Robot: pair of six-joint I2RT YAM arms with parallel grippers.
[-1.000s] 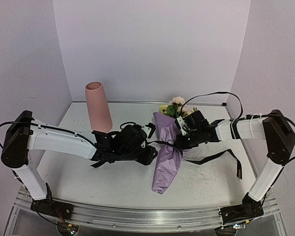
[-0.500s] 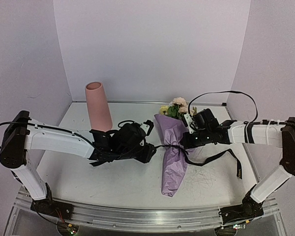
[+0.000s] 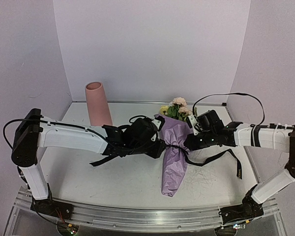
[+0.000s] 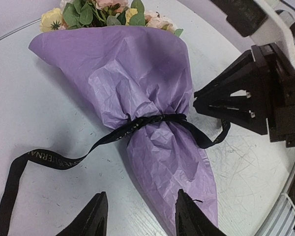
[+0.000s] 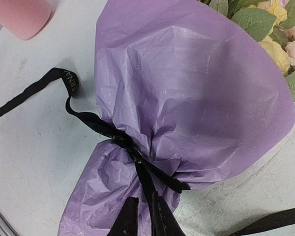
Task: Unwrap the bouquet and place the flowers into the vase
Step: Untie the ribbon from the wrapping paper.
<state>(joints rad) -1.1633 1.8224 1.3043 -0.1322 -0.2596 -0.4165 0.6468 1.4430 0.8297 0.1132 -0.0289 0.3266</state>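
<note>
Lilac-wrapped bouquet point(image 3: 173, 147) mid-table, flowers point(image 3: 177, 107) toward 12, vase point(image 3: 98, 103) at 10 | right gripper point(image 5: 145, 216) slightly open above ribbon point(image 5: 113, 135), empty; left gripper point(image 4: 140, 216) half-spread, empty | risk: the pull drags the unpinned bouquet and the knot tightens

Came out bright and evenly lit, soft light from above. Threw only faint shadows beside the bouquet point(image 4: 147, 98) on the table point(image 4: 34, 118). Bent a bit at wrist-view edges.

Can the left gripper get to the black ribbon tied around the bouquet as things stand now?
Probably yes. The left gripper stands open close to the bouquet, whose black ribbon lies uncovered just ahead. The right gripper is at the other side, not in between.
</note>
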